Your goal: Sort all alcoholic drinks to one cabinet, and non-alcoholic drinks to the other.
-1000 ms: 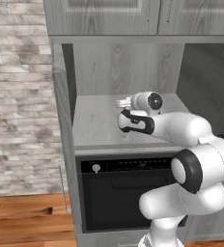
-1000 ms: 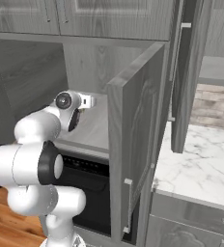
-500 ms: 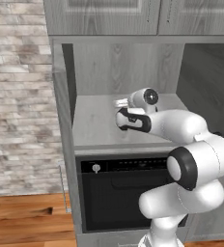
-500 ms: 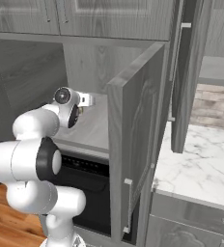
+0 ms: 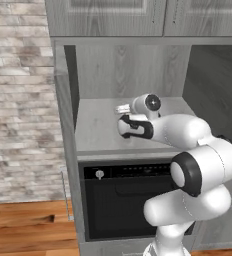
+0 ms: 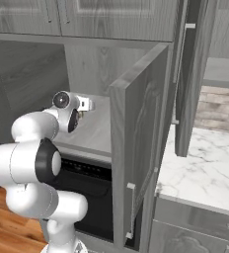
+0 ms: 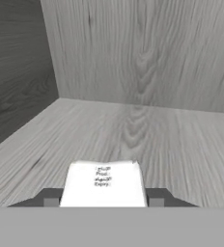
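We saw gripper (image 7: pixel 104 201) pinching white carton (image 7: pixel 104 183) between fingers. Arm had slid further left, deeper over niche shelf (image 5: pixel 95 132), above black oven (image 5: pixel 133 200). Carton hung over shelf's middle. We guess: carton going down soon.

The grey wood-grain shelf (image 7: pixel 133 130) of the niche (image 5: pixel 133 75) sits above the black oven (image 5: pixel 123 200). It stretches bare ahead of the fingers (image 7: pixel 155 197) to the back wall, with a side wall to their left. Whether the white carton (image 7: pixel 104 183) between the fingers touches it cannot be told.
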Tool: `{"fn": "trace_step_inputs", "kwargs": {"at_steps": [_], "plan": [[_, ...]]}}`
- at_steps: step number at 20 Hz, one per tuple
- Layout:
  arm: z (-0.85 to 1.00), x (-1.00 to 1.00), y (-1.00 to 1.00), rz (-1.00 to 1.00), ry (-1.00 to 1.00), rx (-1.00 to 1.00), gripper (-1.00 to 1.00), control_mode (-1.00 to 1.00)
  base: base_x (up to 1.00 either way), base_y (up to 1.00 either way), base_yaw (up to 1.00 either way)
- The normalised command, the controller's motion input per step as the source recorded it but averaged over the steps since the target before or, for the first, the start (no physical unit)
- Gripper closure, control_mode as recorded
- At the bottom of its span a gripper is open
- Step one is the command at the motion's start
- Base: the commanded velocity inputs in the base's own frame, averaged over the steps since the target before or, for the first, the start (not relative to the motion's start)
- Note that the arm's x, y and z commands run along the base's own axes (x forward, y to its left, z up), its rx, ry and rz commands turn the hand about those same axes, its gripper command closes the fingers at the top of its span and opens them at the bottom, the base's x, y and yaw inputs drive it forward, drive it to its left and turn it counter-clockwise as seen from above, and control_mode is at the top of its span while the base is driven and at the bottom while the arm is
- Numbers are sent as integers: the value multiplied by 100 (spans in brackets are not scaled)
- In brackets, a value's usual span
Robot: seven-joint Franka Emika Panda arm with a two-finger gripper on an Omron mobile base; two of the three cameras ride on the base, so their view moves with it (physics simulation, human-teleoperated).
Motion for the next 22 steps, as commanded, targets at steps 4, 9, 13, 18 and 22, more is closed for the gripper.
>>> {"fn": "trace_step_inputs", "kwargs": {"at_steps": [4,9,13,18,22], "plan": [[-16,0,0,-1,-3,0,100,-100,0,0,0],[-16,-1,0,-1,-3,0,100,-100,0,0,0],[-15,-2,0,-1,-1,0,100,-100,0,0,0],[-13,0,0,-1,0,0,100,-100,0,0,0],[-12,0,0,-1,0,0,100,-100,0,0,0]]}}
